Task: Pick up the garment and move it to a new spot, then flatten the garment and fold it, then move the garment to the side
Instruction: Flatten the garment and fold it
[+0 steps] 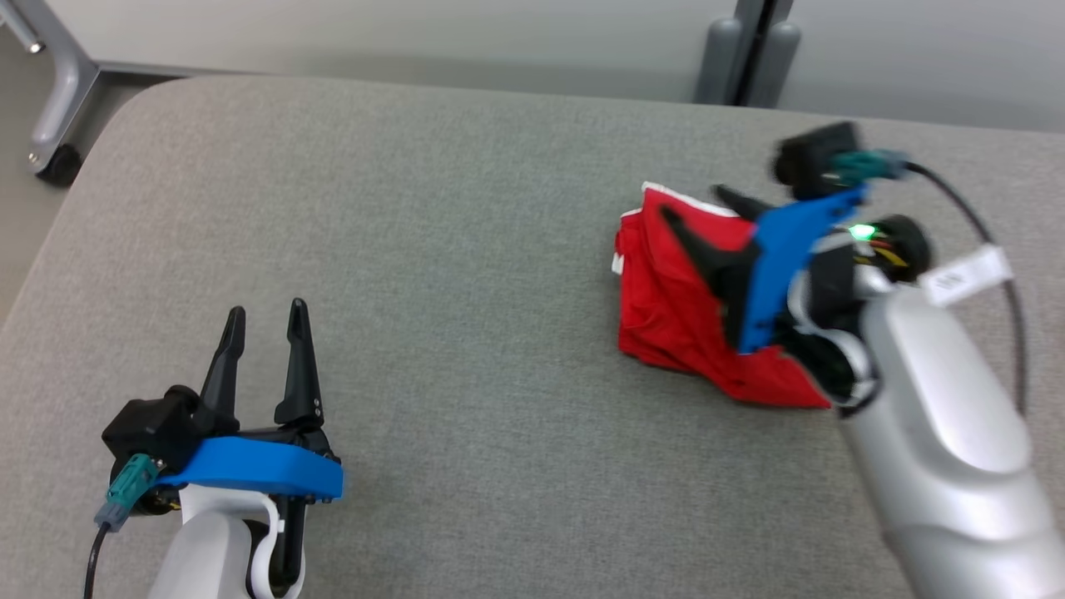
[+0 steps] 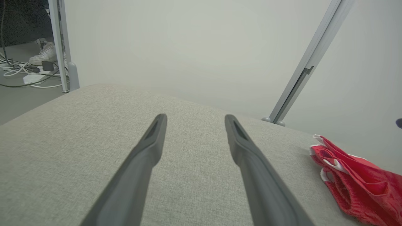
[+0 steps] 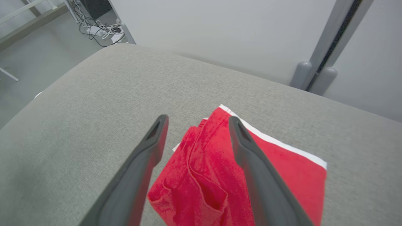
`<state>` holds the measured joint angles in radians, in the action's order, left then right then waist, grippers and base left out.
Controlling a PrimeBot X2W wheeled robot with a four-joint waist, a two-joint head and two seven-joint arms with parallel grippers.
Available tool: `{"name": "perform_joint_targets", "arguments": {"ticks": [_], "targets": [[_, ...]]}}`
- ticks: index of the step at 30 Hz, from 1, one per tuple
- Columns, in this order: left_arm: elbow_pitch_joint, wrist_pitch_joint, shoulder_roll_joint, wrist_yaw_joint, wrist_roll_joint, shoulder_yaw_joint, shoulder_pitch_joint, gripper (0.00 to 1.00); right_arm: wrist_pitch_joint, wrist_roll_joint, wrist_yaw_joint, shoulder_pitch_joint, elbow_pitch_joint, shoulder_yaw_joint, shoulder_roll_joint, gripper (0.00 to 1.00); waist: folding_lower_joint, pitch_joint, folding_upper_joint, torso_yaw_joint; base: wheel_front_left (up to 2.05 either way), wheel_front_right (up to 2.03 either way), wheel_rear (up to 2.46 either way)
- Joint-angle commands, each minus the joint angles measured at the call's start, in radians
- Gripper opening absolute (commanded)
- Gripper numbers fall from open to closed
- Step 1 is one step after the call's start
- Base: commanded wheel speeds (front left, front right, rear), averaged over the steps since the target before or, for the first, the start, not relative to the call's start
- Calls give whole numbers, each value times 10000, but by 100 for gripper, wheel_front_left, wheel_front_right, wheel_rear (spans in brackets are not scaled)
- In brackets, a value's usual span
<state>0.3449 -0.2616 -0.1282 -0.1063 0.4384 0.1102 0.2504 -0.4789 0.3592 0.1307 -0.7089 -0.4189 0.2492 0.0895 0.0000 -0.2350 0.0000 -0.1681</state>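
Note:
The garment (image 1: 666,308) is red with a white trim and lies bunched and folded over on the right part of the grey padded table (image 1: 466,249). My right gripper (image 1: 697,206) hovers over it with both dark fingers spread apart and nothing between them. In the right wrist view the garment (image 3: 204,169) lies below the open right gripper (image 3: 198,118). My left gripper (image 1: 268,309) stands open at the lower left over bare table, well away from the cloth. From the left wrist the left gripper (image 2: 195,117) points across the table, and the garment (image 2: 355,179) sits at the far right.
A pale partition wall (image 1: 416,33) with a grey post (image 1: 740,50) runs behind the table's far edge. A frame leg with a caster (image 1: 58,158) stands off the table's left corner. Cables and a shoe (image 2: 42,55) lie on the floor beyond.

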Motion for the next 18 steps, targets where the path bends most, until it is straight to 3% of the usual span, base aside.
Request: {"name": "perform_joint_targets", "arguments": {"ticks": [1, 7, 14, 15, 16, 17, 18], "targets": [[5, -43, -69, -24, -82, -31, -148, 100, 183, -224, 4, 451, 371, -393, 375, 100, 0, 271, 0, 239, 0, 0, 0], [-71, -32, -154, 59, -162, 18, -392, 100, 698, -1192, 4, 1930, 1454, -1708, 948, 100, 0, 554, 0, 510, 0, 0, 0], [-309, 88, -288, 136, -88, 29, -374, 100, 2045, -2231, 4, 3276, 1432, -2093, 423, 100, 0, 369, 0, 689, 0, 0, 0], [-346, 101, -297, 136, -83, 36, -327, 100, 2224, -2338, 4, 3247, 1275, -2087, 349, 83, 0, 308, 0, 683, 0, 0, 0], [-371, 99, -300, 134, -87, 49, -276, 100, 2360, -2478, 4, 3173, 1076, -2040, 302, 47, 0, 247, 0, 669, 0, 0, 0], [-405, 110, -303, 131, -89, 71, -217, 100, 2506, -2556, 4, 3038, 874, -1979, 248, 28, 0, 180, 0, 645, 0, 0, 0], [-432, 120, -305, 130, -87, 93, -162, 100, 2629, -2628, 4, 2895, 668, -1904, 195, 0, 0, 115, 0, 616, 0, 0, 0]]}}
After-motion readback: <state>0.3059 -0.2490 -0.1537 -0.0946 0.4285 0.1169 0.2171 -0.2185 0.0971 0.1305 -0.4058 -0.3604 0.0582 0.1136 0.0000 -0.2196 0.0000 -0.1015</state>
